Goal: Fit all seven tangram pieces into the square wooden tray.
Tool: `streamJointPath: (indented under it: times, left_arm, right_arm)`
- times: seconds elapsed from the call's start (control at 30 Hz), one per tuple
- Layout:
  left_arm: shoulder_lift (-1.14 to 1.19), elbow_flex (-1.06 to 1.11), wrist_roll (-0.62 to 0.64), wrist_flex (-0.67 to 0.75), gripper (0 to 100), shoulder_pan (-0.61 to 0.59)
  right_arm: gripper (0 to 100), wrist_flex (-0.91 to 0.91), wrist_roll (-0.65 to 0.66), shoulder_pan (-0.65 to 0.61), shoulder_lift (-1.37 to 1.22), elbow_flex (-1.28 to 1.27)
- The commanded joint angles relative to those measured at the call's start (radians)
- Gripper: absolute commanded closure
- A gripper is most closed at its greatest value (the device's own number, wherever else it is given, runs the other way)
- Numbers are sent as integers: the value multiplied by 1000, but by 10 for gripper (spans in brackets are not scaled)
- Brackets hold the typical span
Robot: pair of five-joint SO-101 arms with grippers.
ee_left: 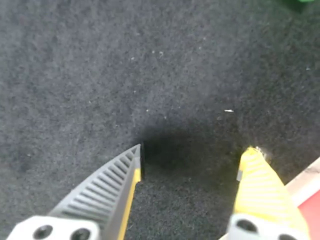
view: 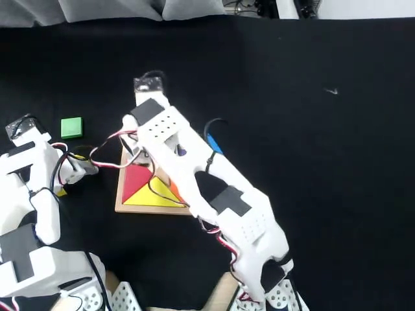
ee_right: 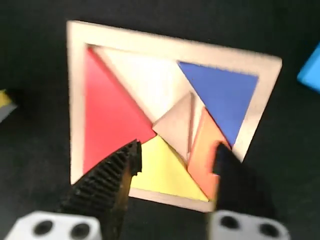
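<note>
**High view:** square wooden tray (view: 119,197) sits on black tabletop (view: 324,162), under white right arm (view: 194,168). Arm is probably there to fix pieces. Red triangle (view: 135,180) and yellow triangle (view: 155,194) lie inside tray. Green square block (view: 71,127) and small blue piece (view: 214,144) lie outside tray, not yet fitted.

**Left wrist view:** left jaws apart, holding nothing, low over bare tabletop just beside tray corner.

**Right wrist view:** right jaws apart, holding nothing, above tray. Big blue triangle (ee_right: 220,95), orange piece (ee_right: 205,150) and pale wooden triangle (ee_right: 175,122) inside too. Light patch (ee_right: 145,75) looks like gap to fill.

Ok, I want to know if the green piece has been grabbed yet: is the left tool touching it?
Apart. The left wrist view shows the left tool open over bare black cloth, the green piece well beyond its fingertips.
</note>
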State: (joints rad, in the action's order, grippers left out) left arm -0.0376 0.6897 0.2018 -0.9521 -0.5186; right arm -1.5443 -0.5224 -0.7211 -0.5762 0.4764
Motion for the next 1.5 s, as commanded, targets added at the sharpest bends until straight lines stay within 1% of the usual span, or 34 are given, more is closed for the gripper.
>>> streamJointPath:
  times: [0.0,0.03,0.1,0.27,0.43,0.57,0.93,1.13,1.27,1.4,1.47]
  left_arm:
    - [-5,-2,9,3,690,10]
    - [-5,-2,9,3,690,10]
    - [-5,-2,9,3,690,10]
    - [-5,-2,9,3,690,10]
    - [-5,-2,9,3,690,10]
    - [-5,-2,9,3,690,10]
    - [-5,-2,9,3,690,10]
    - [-5,-2,9,3,690,10]
    - [-5,-2,9,3,690,10]
    - [-5,-8,11,3,690,8]
    - [-6,-12,11,3,690,7]
  right_arm:
    - [977,0,144,25,87,108]
    - [962,11,167,26,77,110]
    - [987,37,190,29,42,110]
    - [985,101,210,51,-104,120]
    - [988,104,212,81,-189,120]
    - [988,97,212,84,-199,111]
    - [988,-18,210,83,-194,117]
    - [988,-31,212,78,-193,119]
    - [988,-29,215,78,-119,119]
    - [988,-32,221,84,74,105]
    - [988,-32,259,92,174,70]
